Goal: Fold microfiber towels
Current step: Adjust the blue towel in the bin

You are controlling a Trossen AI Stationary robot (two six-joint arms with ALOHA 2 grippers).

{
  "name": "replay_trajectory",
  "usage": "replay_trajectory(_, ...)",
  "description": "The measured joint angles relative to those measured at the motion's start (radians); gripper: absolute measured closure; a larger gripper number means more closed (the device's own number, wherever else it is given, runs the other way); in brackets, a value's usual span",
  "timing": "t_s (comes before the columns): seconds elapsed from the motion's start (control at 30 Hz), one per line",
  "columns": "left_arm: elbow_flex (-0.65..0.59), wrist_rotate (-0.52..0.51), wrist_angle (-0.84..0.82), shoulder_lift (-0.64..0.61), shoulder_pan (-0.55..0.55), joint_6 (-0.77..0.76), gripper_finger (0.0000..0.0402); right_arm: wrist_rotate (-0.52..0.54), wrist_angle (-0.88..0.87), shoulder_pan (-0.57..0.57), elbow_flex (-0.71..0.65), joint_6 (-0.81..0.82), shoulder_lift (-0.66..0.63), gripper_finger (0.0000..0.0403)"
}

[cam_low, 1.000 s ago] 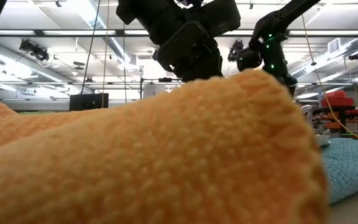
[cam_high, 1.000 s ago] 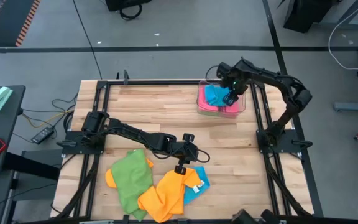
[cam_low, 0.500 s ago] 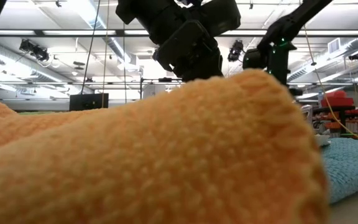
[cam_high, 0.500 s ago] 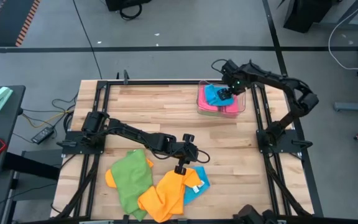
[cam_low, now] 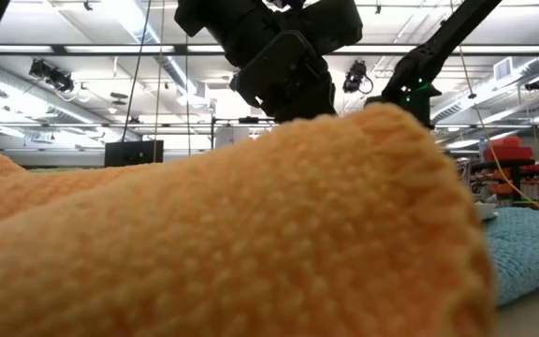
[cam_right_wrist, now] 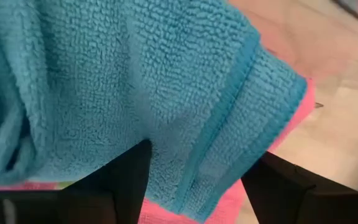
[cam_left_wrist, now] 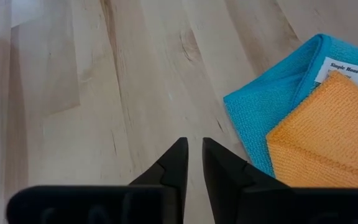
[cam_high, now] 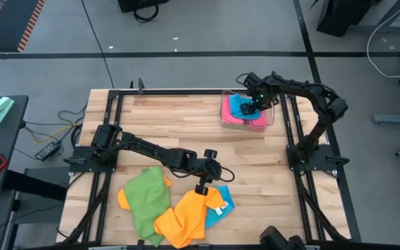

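Over table's [cam_high: 186,125] far corner, right claw [cam_high: 251,108] straddles blue towel [cam_high: 240,105], spread.

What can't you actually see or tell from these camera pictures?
- Low view: the orange towel right at the lens hides most of the table.
- High view: the right hand covers part of the blue towel in the clear tray, so any contact is unclear.
- High view: how many towels lie beneath it cannot be counted.
- Left wrist view: the label is cut off.
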Motion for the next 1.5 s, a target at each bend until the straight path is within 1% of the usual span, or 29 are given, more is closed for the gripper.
replay_trajectory(0.13, 0.0, 0.0, 0.0, 0.0, 0.0, 0.0, 0.034, 0.0, 0.039, 0.0, 0.0, -0.011, 0.001, 0.0187)
replay_trajectory(0.23, 0.0, 0.0, 0.0, 0.0, 0.0, 0.0, 0.0341, 0.0, 0.049, 0.0, 0.0, -0.018, 0.001, 0.0219)
replay_trajectory(0.37, 0.0, 0.0, 0.0, 0.0, 0.0, 0.0, 0.0347, 0.0, 0.05, -0.001, 0.0, -0.017, 0.001, 0.0279)
replay_trajectory(0.53, 0.0, 0.0, -0.001, 0.0, 0.0, 0.0, 0.0347, -0.037, 0.05, -0.001, 0.0, -0.03, 0.001, 0.0371)
replay_trajectory(0.6, 0.0, 0.0, -0.001, 0.0, 0.0, 0.0, 0.0345, -0.053, 0.047, -0.001, 0.0, -0.05, -0.005, 0.039)
replay_trajectory(0.87, 0.0, 0.0, -0.001, 0.0, 0.0, 0.0, 0.0343, -0.058, 0.045, -0.007, 0.0, -0.064, -0.085, 0.0393)
replay_trajectory(1.03, 0.0, 0.0, -0.001, 0.0, 0.0, 0.0, 0.0349, -0.088, 0.045, -0.008, 0.0, -0.049, -0.154, 0.0394)
replay_trajectory(1.17, 0.0, 0.0, -0.001, 0.0, 0.0, 0.0, 0.0346, -0.092, 0.038, -0.007, 0.0, -0.034, -0.184, 0.0394)
replay_trajectory(1.37, 0.0, 0.0, -0.001, 0.0, 0.0, 0.0, 0.034, -0.09, 0.027, -0.006, 0.0, -0.018, -0.171, 0.0393)
replay_trajectory(1.5, 0.0, 0.0, -0.001, 0.0, 0.0, 0.0, 0.0343, -0.088, 0.028, -0.006, 0.0, -0.01, -0.137, 0.0382)
